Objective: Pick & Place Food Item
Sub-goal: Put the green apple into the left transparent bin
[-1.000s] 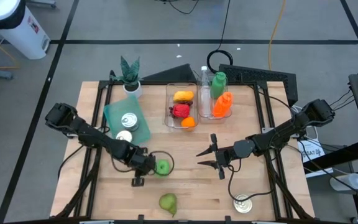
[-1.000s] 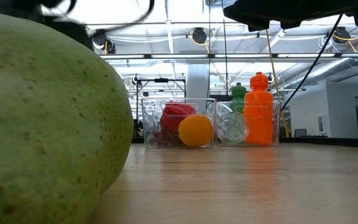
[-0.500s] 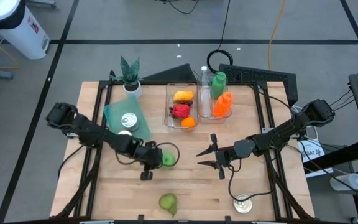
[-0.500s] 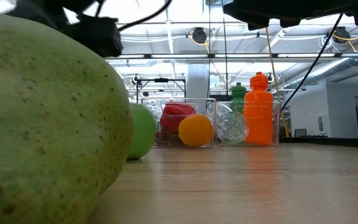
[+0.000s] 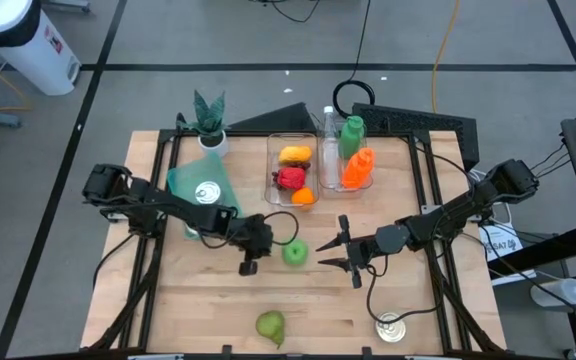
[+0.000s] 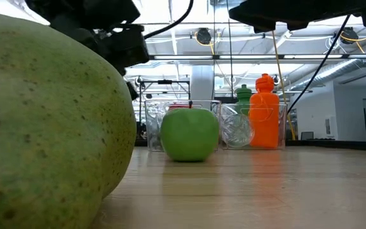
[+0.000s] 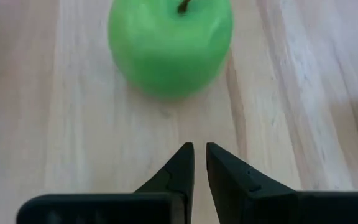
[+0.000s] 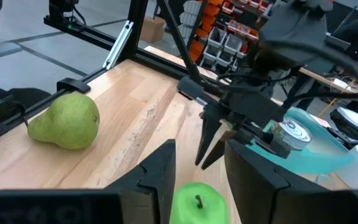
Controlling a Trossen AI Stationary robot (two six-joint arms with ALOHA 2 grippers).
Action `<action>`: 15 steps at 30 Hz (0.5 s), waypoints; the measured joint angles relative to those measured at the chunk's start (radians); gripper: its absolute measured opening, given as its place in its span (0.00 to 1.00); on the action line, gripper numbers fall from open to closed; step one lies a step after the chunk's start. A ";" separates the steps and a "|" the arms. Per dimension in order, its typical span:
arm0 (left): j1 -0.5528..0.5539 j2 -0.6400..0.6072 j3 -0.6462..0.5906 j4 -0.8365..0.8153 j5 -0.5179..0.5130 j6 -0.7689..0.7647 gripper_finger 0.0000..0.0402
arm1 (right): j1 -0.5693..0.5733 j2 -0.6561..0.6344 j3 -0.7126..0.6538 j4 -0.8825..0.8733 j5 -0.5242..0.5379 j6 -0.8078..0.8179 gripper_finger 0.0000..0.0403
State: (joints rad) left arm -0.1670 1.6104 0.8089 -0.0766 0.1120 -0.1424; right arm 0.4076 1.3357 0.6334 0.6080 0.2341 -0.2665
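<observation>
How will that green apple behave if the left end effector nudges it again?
The apple is round and sits free on the bare wood table, so it will probably roll rather than slide. Its skin looks smooth and glossy, so the shut left end effector may glance off. It looks rigid, unlikely to dent.

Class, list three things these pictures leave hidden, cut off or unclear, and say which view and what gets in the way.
1. Low view: the pear fills the near side, hiding the table behind it.
2. Low view: the green apple covers the food in the clear bin.
3. Right wrist view: the bottom edge of the picture cuts off the apple's lower half.
</observation>
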 joint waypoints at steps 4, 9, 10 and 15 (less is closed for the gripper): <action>-0.003 -0.091 -0.001 -0.117 -0.009 0.048 0.12 | 0.000 0.000 0.000 -0.002 0.000 0.000 0.31; -0.062 -0.345 -0.001 -0.256 -0.110 0.168 0.12 | 0.000 0.000 0.000 -0.012 0.000 0.010 0.31; -0.073 -0.414 -0.001 -0.268 -0.143 0.187 0.12 | 0.000 0.000 0.000 -0.015 0.000 0.024 0.31; -0.117 -0.779 -0.106 -0.115 -0.282 0.288 0.12 | 0.000 0.000 0.000 -0.015 -0.006 0.039 0.31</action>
State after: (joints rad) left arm -0.2845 0.8309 0.7029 -0.1920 -0.1697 0.1455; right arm 0.4076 1.3357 0.6334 0.5930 0.2276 -0.2277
